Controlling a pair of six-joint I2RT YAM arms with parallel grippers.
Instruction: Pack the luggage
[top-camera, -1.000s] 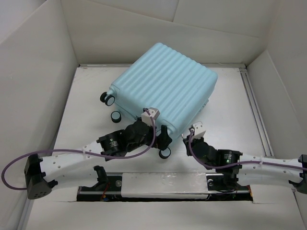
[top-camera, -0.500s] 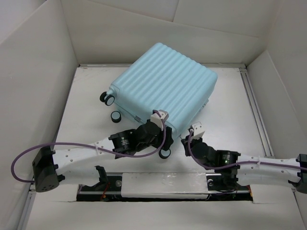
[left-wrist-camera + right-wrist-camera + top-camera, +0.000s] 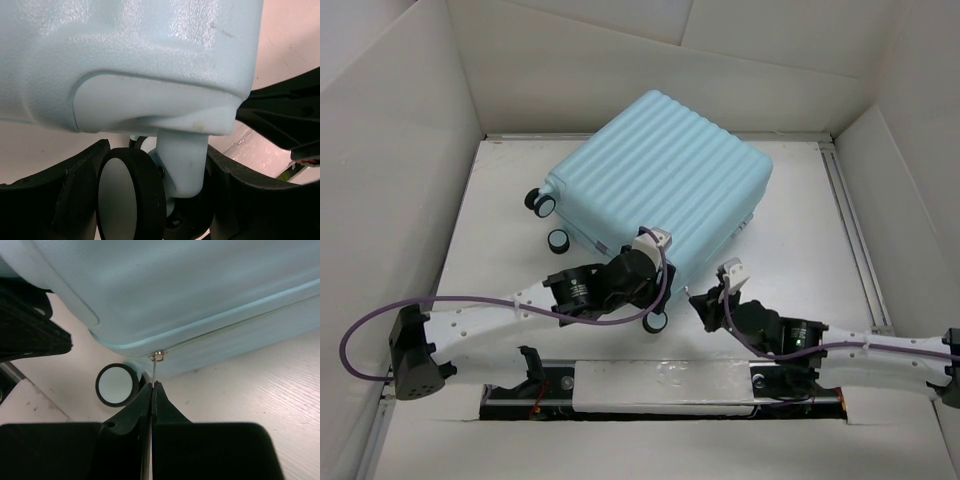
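Seemingly at the zipping stage: the luggage (image 3: 660, 180) lies closed just ahead of both tools. The left gripper (image 3: 155, 192) clamps its near caster (image 3: 127, 200), and the right gripper (image 3: 152, 387) pinches the zipper pull (image 3: 156, 367). Next, draw it steadily along the seam (image 3: 240, 324).

The luggage (image 3: 660, 180) lies on the table (image 3: 800, 230). At its near corner, a wheel (image 3: 127, 200) sits inside the left gripper (image 3: 155, 197). Just right of that, its zipper pull (image 3: 155, 367) sits inside the right gripper (image 3: 152, 386).

Left claw (image 3: 156, 165) around luggage (image 3: 125, 50) caster wheel (image 3: 127, 200)
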